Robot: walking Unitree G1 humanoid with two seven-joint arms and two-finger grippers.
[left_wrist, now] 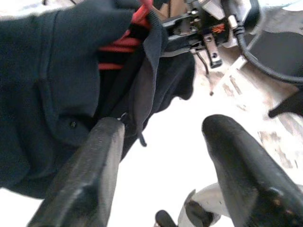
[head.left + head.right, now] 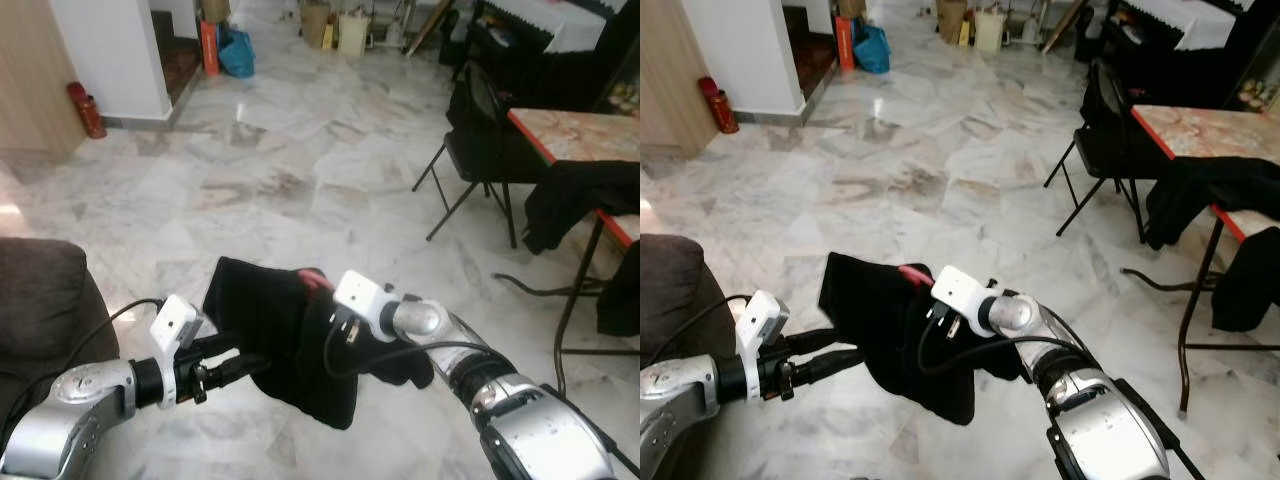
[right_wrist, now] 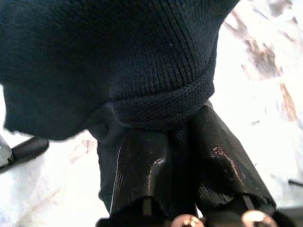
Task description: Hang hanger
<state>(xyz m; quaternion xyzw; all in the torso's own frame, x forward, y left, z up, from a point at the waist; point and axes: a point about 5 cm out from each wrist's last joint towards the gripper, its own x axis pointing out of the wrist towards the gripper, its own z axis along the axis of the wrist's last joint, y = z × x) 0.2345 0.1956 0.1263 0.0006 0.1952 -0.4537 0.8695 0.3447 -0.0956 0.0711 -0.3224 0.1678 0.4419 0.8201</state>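
Observation:
A black knitted garment (image 2: 280, 330) on a red hanger (image 2: 315, 280) hangs between my two arms, above the marble floor. My right gripper (image 3: 182, 142) is shut on a fold of the garment's knit fabric, and the cloth hides its fingertips in the eye views. The left gripper (image 2: 238, 358) is open at the garment's left side. In the left wrist view one of its fingers (image 1: 102, 156) touches the cloth's edge, the other stands free, and the red hanger (image 1: 120, 47) shows inside the garment's folds.
A brown sofa (image 2: 40, 300) is close on my left. A black folding chair (image 2: 480, 130) and a red-edged table (image 2: 570, 135) draped with dark clothes (image 2: 580, 200) stand on the right. Open marble floor (image 2: 280, 170) lies ahead; a red extinguisher (image 2: 85, 110) stands by the far-left wall.

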